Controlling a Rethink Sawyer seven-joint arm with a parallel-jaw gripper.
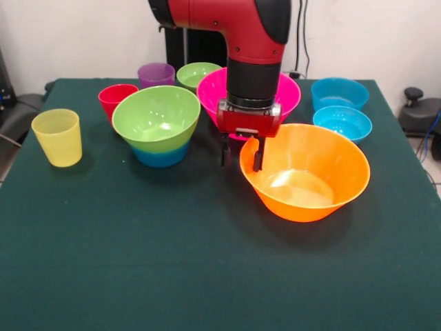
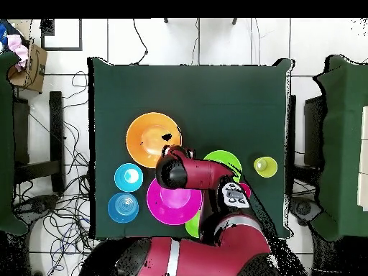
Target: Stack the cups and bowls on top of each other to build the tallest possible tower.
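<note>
Orange glossy plastic bowl (image 1: 304, 171): my gripper (image 1: 241, 158) straddles its ten-o'clock rim, fingers apart; next I clamp and lift.

- Dark green cloth (image 1: 172, 262) over the table, plain, no pattern.
- Glossy orange on the big bowl (image 1: 305, 172), paler glare at its bottom.
- Hot pink on the bowl (image 1: 289, 93) behind the arm.
- Lime green on a bowl (image 1: 157, 118), nested in a blue one (image 1: 160, 156).
- Paler green on the far small bowl (image 1: 196, 74).
- Light blue on two bowls (image 1: 340, 93) (image 1: 342, 123) at one side.
- Translucent yellow cup (image 1: 57, 137), red cup (image 1: 116, 98), purple cup (image 1: 156, 74).
- Red and black on the arm (image 1: 238, 27); black fingers (image 1: 258, 154).
</note>
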